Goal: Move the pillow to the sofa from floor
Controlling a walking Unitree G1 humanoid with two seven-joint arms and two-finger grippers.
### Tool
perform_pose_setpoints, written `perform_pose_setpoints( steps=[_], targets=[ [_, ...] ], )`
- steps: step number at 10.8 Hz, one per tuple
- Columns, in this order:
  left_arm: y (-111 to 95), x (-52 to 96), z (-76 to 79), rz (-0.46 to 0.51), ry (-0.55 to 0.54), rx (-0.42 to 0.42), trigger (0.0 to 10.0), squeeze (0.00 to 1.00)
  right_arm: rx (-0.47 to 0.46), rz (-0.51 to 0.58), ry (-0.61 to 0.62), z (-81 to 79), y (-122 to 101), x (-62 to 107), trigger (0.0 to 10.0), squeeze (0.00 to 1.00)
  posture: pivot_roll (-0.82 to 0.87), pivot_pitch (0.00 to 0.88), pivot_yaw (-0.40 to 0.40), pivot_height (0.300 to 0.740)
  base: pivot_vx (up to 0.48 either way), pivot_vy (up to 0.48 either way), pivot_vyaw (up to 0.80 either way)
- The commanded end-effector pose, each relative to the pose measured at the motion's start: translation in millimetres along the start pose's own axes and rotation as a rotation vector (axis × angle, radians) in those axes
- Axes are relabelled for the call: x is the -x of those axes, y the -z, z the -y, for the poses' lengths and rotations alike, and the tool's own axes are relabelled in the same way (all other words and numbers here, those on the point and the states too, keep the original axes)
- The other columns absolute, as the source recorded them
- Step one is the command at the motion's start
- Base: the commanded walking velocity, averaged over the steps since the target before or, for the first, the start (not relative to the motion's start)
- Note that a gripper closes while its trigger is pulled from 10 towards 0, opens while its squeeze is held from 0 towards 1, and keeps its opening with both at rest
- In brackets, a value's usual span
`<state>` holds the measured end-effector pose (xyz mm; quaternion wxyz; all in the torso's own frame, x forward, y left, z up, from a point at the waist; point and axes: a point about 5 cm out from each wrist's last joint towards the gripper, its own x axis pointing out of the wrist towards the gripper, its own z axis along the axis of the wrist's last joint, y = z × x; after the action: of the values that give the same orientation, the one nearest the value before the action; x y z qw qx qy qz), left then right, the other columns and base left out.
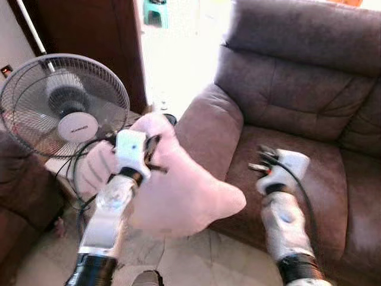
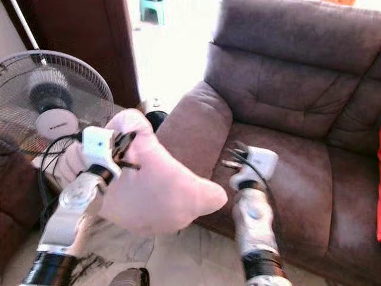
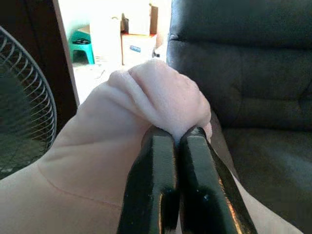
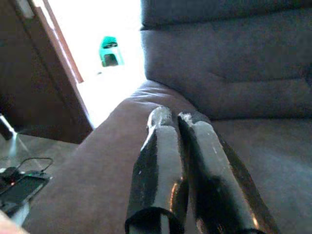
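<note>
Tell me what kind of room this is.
Likely a home living room: a brown sofa, a standing fan beside it, and an open doorway behind. The left gripper holds a pink pillow near the sofa's arm.

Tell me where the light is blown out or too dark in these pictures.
Eye views: the doorway is washed out white, and the pillow in the left hand looks bleached. Wrist views: the sofa is dim and underexposed against that glare.

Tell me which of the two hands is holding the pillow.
The left hand: its fingers are pinched on a fold of the pink pillow. The right hand is shut on nothing, over the sofa seat.
</note>
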<state>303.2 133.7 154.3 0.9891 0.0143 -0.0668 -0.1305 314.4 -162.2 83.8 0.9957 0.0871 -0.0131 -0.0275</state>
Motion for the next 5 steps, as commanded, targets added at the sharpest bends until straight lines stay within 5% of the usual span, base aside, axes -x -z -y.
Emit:
perform_pose_setpoints(
  steps=[1,5],
  targets=[
    [-20.3,-5.4,5.0,0.105,0.024,-0.042,10.0,0.00,0.002,0.001,0.020,5.2,-0.3,0.6,10.0,0.00,0.11,0.049,-0.044,0.740,0.000,0.000,-0.62],
    [-18.6,-5.1,5.0,0.109,0.012,-0.036,10.0,0.00,0.026,-0.005,0.036,12.8,0.0,2.7,10.0,0.00,0.10,0.060,-0.051,0.740,0.000,0.000,-0.61]
  ],
)
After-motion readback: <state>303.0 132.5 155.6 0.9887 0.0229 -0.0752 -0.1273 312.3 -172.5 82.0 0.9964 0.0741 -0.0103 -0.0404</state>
